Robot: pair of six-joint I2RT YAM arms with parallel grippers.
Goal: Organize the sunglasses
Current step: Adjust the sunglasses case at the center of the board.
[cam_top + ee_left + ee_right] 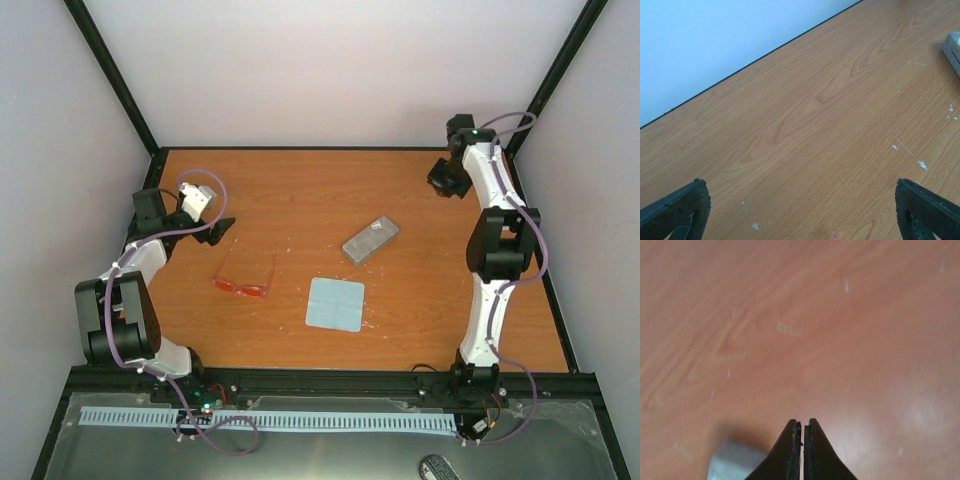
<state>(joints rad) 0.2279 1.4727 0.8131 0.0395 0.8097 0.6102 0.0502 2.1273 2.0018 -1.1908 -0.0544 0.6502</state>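
The sunglasses (pixel 243 283), a small pair with a thin red-orange frame and reddish lenses, lie on the wooden table left of centre, temple arms pointing away from the arm bases. My left gripper (pixel 218 233) hovers just behind and left of them, open wide with nothing between its fingers. In the left wrist view the left gripper (pixel 800 215) shows one black fingertip (pixel 677 210) in each bottom corner over bare wood. My right gripper (pixel 445 180) is at the far right of the table. In its wrist view the right gripper (pixel 802 429) is shut on nothing.
A grey rectangular case (pixel 370 239) lies closed near the table's middle; its corner (pixel 953 47) shows in the left wrist view. A light blue square cloth (pixel 335 304) lies in front of it. A blurred grey shape (pixel 735 462) sits beside the right fingers. White walls enclose the table.
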